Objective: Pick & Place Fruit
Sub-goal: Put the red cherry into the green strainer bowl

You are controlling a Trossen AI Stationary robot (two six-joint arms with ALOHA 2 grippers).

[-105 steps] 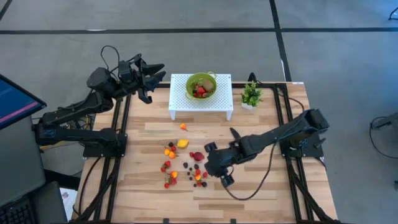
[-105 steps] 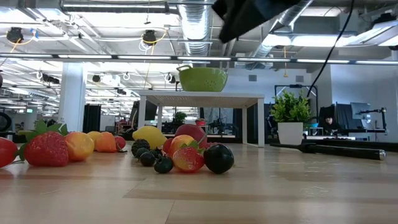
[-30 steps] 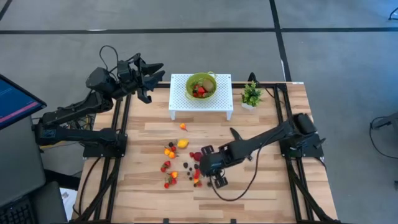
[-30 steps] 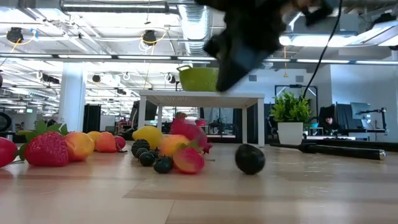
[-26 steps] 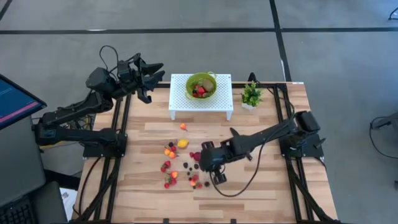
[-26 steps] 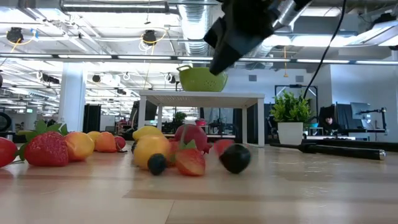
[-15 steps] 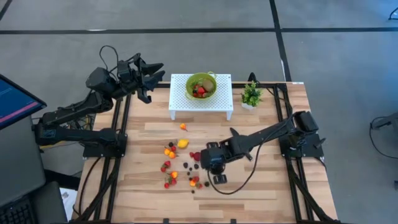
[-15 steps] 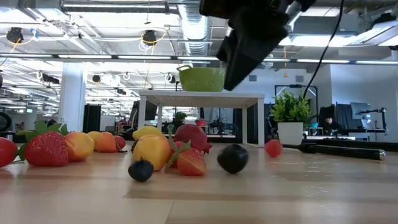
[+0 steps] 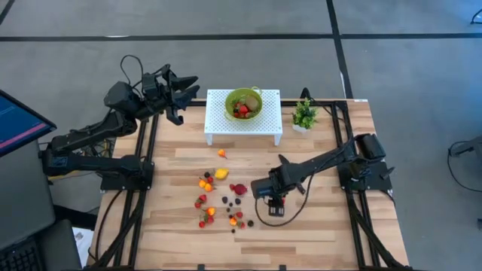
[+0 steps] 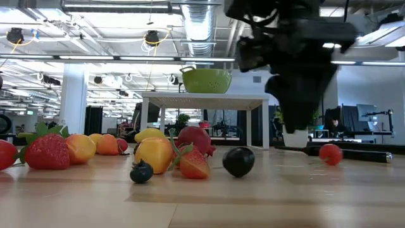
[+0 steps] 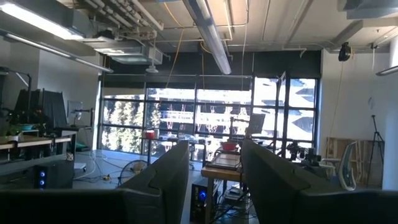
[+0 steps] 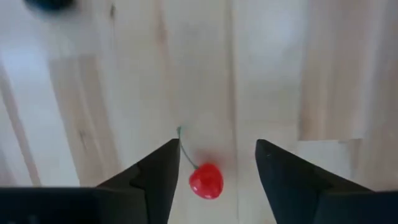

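Since a second ago, the right gripper (image 12: 214, 163) has swung off the fruit (image 9: 218, 199) pile and spread its fingers over a small glossy red cherry (image 12: 206, 181) with thin green stem, lying loose on the table (image 9: 324, 226). Left gripper (image 9: 188, 88) hangs parted, empty.

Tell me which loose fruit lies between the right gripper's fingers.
The small red cherry with a thin green stem, alone on bare wood between the open right gripper fingers, away from the clustered fruit.
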